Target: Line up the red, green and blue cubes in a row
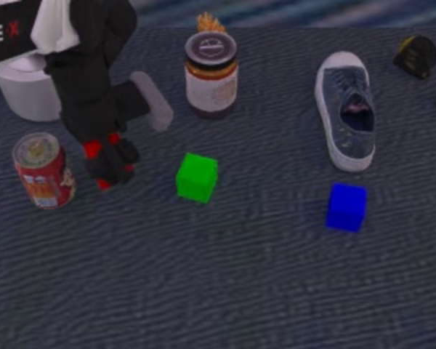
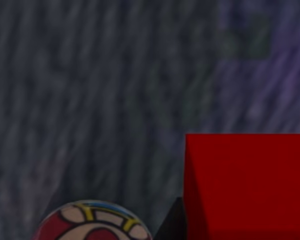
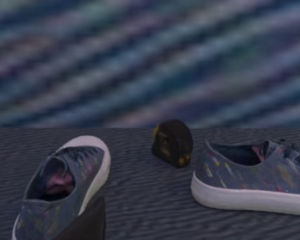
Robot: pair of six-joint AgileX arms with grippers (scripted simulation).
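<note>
My left gripper is shut on the red cube, of which only small red patches show round the black fingers. It hangs between the drink can and the green cube. In the left wrist view the red cube fills the lower right, beside one dark finger. The blue cube sits alone on the table to the right, just in front of the shoe. My right gripper is out of the top view, parked and open, with one dark fingertip showing.
A red drink can stands just left of my left gripper. A lidded jar stands behind the green cube, and a white container at the back left. A blue shoe, a tape measure and a second shoe lie at the back right.
</note>
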